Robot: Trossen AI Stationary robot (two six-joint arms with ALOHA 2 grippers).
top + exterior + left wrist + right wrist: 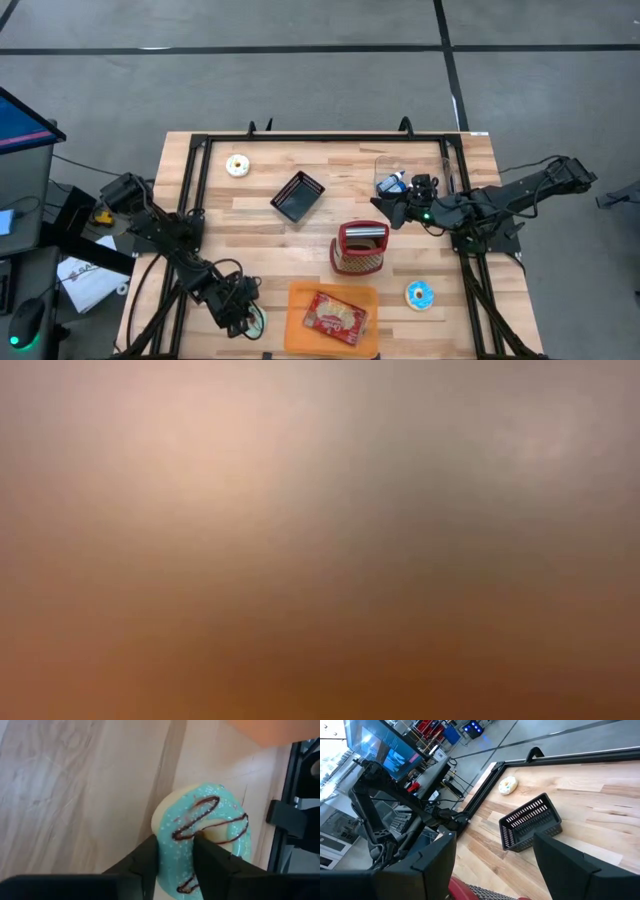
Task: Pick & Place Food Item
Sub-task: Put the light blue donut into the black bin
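A doughnut with teal icing and dark chocolate lines (210,815) lies flat on the wooden table near its front left corner. In the high view only a sliver of the doughnut (259,320) shows beside my left gripper (243,312). My left gripper (175,845) points steeply down and is shut on its ring. My right gripper (385,208) hovers open above the table's right half, with nothing between its fingers (560,855). The low view is a blur and shows nothing. My left gripper pinches the near part of the doughnut's ring (176,855). One finger (202,850) stands in the hole and the other (147,857) against the outer rim. The fingers come from above, slanting down. The doughnut lies flat on the table.
An orange tray (300,300) holding a red packet sits just right of the left gripper. A red basket (360,248), a black basket (298,196), a white doughnut (238,165) and a blue doughnut (420,295) lie around the table. A black frame (195,180) borders it.
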